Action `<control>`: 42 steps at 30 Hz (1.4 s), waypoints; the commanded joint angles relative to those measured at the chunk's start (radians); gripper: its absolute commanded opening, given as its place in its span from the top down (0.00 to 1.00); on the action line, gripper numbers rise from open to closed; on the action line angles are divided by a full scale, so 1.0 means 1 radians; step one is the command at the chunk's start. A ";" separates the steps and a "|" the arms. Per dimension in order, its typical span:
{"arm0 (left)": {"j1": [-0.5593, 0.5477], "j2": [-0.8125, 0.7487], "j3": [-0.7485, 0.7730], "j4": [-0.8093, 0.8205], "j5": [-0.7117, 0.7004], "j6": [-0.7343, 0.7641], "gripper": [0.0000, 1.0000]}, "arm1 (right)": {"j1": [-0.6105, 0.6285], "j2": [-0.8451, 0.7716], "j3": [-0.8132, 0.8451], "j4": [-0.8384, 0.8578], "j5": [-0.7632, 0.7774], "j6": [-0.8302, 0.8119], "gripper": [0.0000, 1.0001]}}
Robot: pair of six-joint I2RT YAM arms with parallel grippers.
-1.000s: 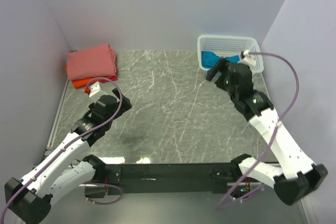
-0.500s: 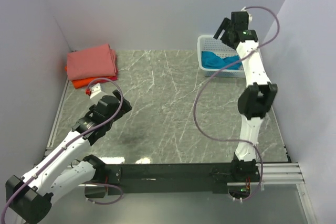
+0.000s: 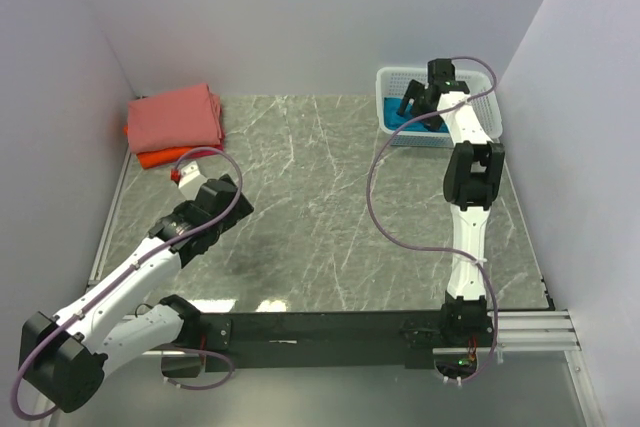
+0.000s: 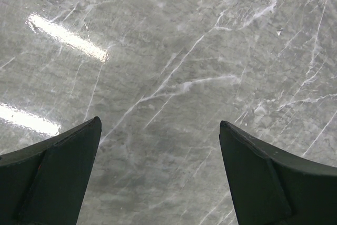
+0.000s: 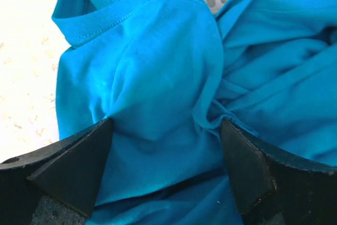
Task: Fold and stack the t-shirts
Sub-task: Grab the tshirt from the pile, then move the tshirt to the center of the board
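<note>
The folded shirts [image 3: 175,119] sit stacked at the table's [image 3: 330,207] far-left corner. The blue shirt [image 5: 158,77] lies crumpled in the basket [image 3: 385,82] (far-right corner), not yet folded. The right gripper [image 5: 166,125] is spread wide over it, grasping nothing, and the left gripper [image 4: 160,125] hangs open and empty.

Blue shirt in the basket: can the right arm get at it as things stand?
Probably yes. The right gripper hangs open over the crumpled blue shirt in the white basket, cloth bulging between its fingers, and nothing covers it.
</note>
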 commanded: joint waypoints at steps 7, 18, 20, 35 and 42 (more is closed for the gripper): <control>-0.005 -0.017 0.046 -0.035 -0.030 -0.033 0.01 | -0.023 0.055 0.004 0.057 -0.069 0.018 0.31; -0.005 -0.041 0.054 -0.047 -0.059 -0.031 0.01 | -0.020 -0.175 -0.091 0.153 -0.089 0.050 1.00; -0.005 -0.040 0.048 -0.026 -0.052 -0.017 0.01 | -0.021 -0.227 -0.110 0.193 -0.100 0.060 1.00; -0.005 -0.063 0.051 0.019 -0.036 0.018 0.01 | 0.127 -0.747 -0.216 0.341 -0.018 -0.015 1.00; -0.005 -0.100 0.069 -0.013 -0.076 0.000 0.01 | 0.330 -0.841 -0.064 0.278 0.037 -0.094 1.00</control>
